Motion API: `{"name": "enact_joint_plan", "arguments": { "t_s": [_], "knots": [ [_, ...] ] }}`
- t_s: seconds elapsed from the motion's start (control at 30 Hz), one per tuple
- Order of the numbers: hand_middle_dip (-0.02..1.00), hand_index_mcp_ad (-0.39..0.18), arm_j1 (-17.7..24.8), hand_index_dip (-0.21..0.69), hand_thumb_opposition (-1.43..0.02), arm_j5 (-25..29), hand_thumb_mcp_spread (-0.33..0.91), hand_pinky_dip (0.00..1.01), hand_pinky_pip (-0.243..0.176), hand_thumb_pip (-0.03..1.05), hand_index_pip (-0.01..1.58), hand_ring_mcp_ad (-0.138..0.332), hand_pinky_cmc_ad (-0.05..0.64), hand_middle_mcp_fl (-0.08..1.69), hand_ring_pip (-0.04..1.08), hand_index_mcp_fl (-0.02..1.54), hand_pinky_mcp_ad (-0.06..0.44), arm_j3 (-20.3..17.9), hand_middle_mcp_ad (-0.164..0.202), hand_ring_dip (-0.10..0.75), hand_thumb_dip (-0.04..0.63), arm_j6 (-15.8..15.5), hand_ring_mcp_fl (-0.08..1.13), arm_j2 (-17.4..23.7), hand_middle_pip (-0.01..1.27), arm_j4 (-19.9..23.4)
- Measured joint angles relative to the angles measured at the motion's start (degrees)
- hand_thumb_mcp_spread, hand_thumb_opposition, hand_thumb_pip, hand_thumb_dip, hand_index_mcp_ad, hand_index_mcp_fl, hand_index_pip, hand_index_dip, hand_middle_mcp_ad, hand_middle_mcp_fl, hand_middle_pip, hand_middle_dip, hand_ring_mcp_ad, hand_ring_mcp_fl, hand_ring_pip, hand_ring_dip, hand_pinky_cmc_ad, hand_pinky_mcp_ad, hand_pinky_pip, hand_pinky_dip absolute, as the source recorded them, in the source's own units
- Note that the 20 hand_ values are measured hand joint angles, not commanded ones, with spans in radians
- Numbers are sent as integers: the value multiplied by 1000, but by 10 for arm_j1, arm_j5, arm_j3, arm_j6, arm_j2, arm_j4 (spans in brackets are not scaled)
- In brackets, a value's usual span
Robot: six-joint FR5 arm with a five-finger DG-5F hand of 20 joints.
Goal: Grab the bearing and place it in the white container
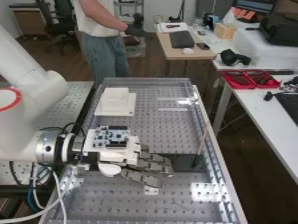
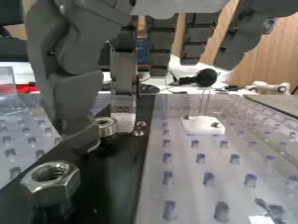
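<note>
Clear plastic panelling dotted with holes [image 1: 113, 202] spans the bench that I work from afar. A silver, ring-shaped metal bearing [image 2: 106, 130] sits pinched over a long black bar [image 2: 113, 175], between the thumb and one finger of my dark grey robot hand [image 1: 148, 169], its other fingers loosely extended. On that bar is a silver hex nut [image 2: 50, 183]; near it, a small white block [image 2: 199, 127] bears two thin wires. Farther out lies the white, stepped, boxy container [image 1: 116, 104], with red trays [image 1: 243, 87] on a white side table [image 1: 267, 110].
</note>
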Motion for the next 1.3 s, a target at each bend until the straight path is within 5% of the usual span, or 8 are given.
{"name": "enact_joint_plan", "arguments": {
  "t_s": [0.87,1.3],
  "knots": [
    [190,-115,24,250,-929,5,552,155,-26,405,1316,101,309,202,115,450,216,-36,44,42,250,14,21,80,138,5],
    [190,-113,145,251,-939,162,555,157,-12,403,1316,101,307,206,115,468,216,-94,44,42,250,14,30,149,138,-28]
  ]
}}
